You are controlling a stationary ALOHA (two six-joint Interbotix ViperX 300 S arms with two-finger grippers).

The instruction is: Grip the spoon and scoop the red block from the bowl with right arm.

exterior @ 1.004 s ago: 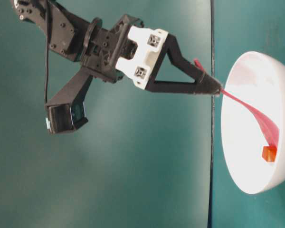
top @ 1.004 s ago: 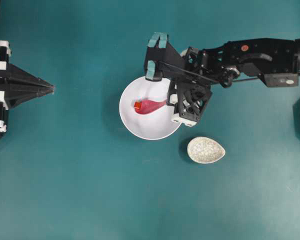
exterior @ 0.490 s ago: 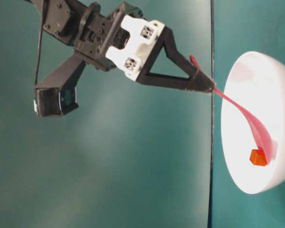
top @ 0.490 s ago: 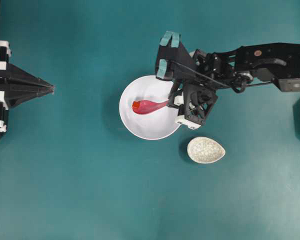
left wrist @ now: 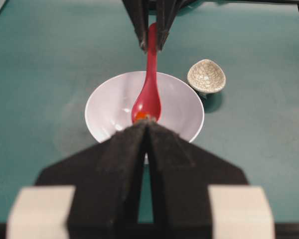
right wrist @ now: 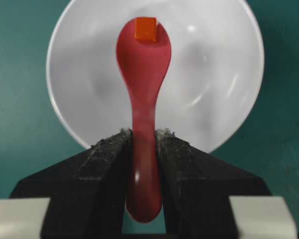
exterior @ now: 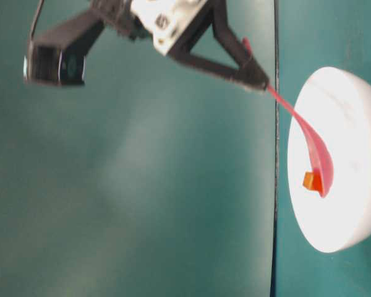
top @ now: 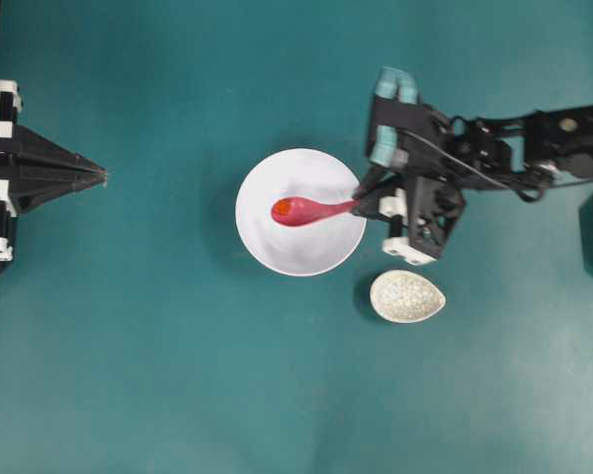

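Note:
My right gripper (top: 361, 197) is shut on the handle of the pink-red spoon (top: 311, 209), at the right rim of the white bowl (top: 296, 255). The scoop hangs over the middle of the bowl. The tiny orange-red block (top: 280, 207) sits in the scoop at its far tip. The right wrist view shows the fingers (right wrist: 107, 159) clamping the handle, the spoon (right wrist: 142, 64), the block (right wrist: 145, 28) and the bowl (right wrist: 209, 74). In the table-level view the block (exterior: 310, 180) rides on the spoon (exterior: 309, 139). My left gripper (top: 104, 176) is shut and empty at the far left.
A small cream speckled oval dish (top: 407, 296) stands just below my right gripper, right of the bowl. It also shows in the left wrist view (left wrist: 206, 76). Bare teal table lies between the left gripper and the bowl.
My right arm has drawn back to the right and tilted, carrying the spoon. The block, first beside the scoop's tip in the bowl, now sits in the scoop. The left arm has not moved.

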